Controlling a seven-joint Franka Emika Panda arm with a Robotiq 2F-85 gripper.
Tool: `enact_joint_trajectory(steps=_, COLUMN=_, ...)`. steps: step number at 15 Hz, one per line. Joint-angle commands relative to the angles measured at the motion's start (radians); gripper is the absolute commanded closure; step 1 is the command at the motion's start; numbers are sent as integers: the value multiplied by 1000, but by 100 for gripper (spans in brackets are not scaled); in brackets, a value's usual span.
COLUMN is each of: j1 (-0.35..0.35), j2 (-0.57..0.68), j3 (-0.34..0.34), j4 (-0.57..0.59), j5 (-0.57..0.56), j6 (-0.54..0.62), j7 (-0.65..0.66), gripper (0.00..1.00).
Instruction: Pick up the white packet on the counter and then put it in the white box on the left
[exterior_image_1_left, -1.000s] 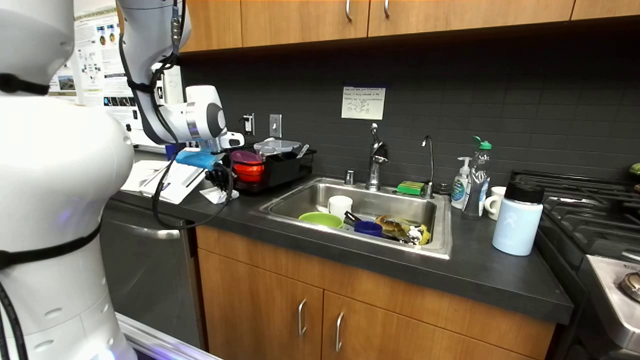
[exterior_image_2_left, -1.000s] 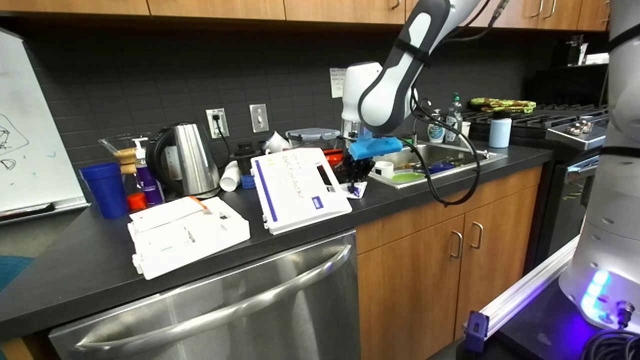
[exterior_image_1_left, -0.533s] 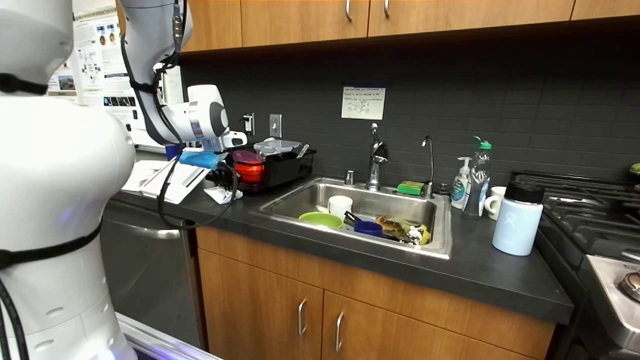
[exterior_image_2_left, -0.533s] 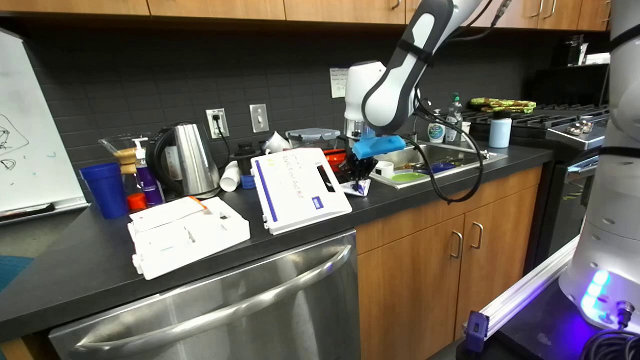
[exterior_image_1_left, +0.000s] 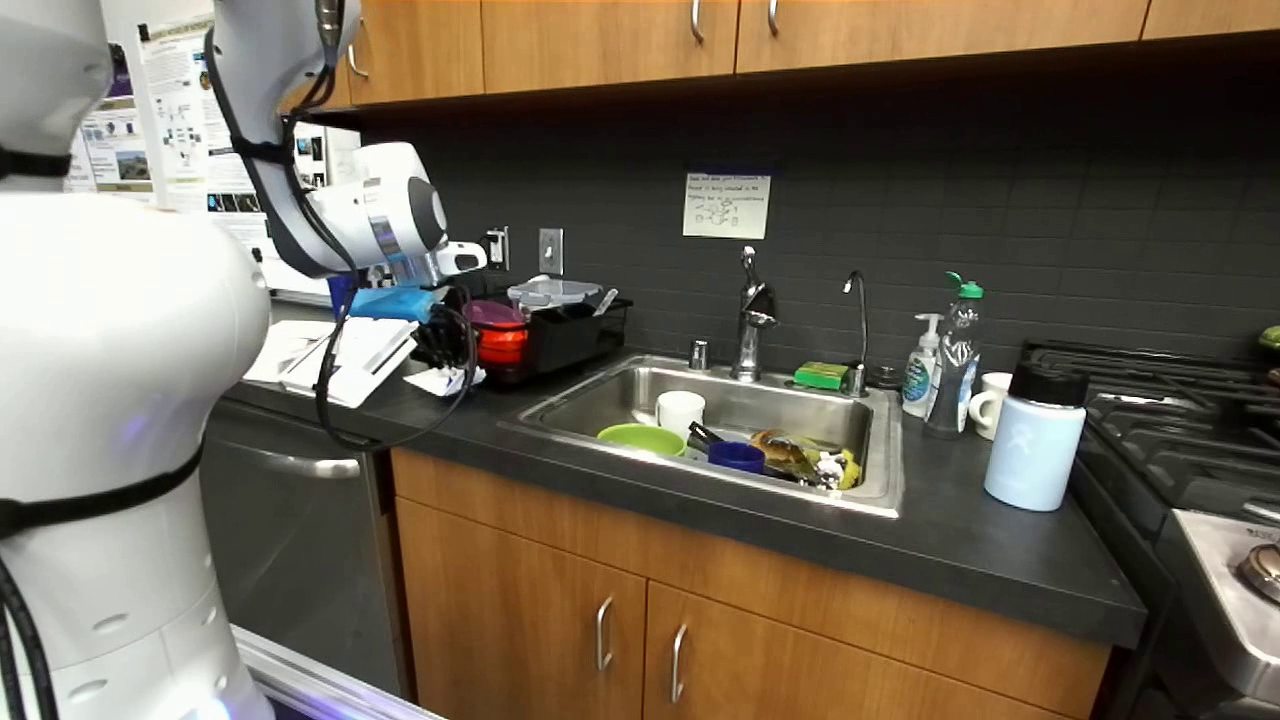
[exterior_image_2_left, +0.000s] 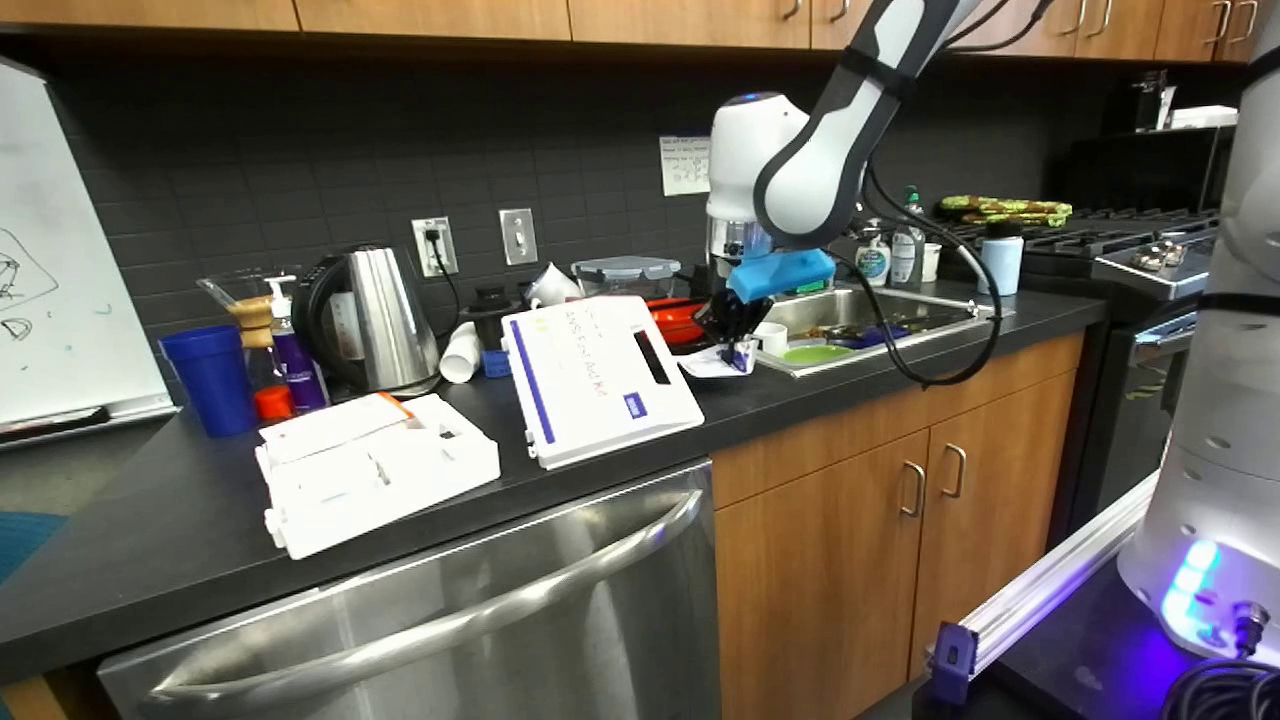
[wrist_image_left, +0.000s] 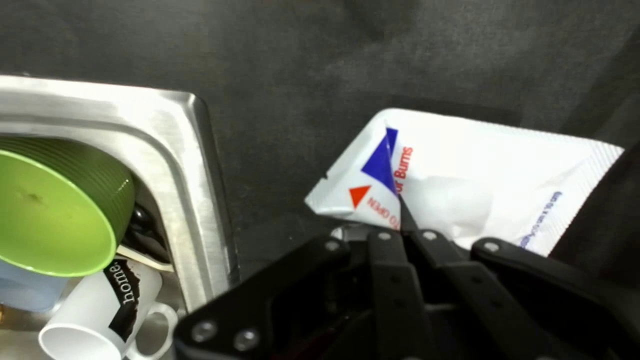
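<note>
My gripper (wrist_image_left: 400, 222) is shut on the white packet (wrist_image_left: 445, 165), pinching it into a fold near its printed end. The packet has blue and red marks. In both exterior views it shows under my gripper (exterior_image_2_left: 738, 345), the packet (exterior_image_2_left: 712, 362) at the counter beside the sink, and the packet (exterior_image_1_left: 438, 381) partly behind cables. It looks slightly raised; I cannot tell whether it touches the counter. The white box appears as an open first-aid case: a tray part (exterior_image_2_left: 345, 500) on the counter at the left and a tilted part (exterior_image_2_left: 590, 385) with printed words, nearer my gripper.
A steel sink (wrist_image_left: 200, 200) holds a green bowl (wrist_image_left: 55, 210) and a white mug (wrist_image_left: 112, 305). A dark dish rack (exterior_image_1_left: 575, 340) with a red bowl (exterior_image_1_left: 500, 345) stands behind my gripper. A kettle (exterior_image_2_left: 390, 320) and blue cup (exterior_image_2_left: 210, 380) stand at the left.
My gripper has risen and moved right, toward the sink, in an exterior view. The packet has moved with it, slightly up and right. The white case parts have not moved.
</note>
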Motion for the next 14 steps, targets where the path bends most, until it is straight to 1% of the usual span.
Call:
enact_joint_trajectory(steps=1, j1=-28, j2=-152, j3=40, j4=-93, j5=15, j6=-43, j7=-49, gripper=99)
enact_joint_trajectory(steps=3, j1=-46, j2=-199, j3=63, j4=-119, j5=28, j6=-67, j7=-75, gripper=99)
enact_joint_trajectory(steps=8, j1=-56, j2=-327, j3=112, j4=-188, j5=136, j6=-105, j7=-220, gripper=99)
enact_joint_trajectory(steps=14, j1=-28, j2=-458, j3=142, j4=-225, j5=255, j6=-146, j7=-381, gripper=99)
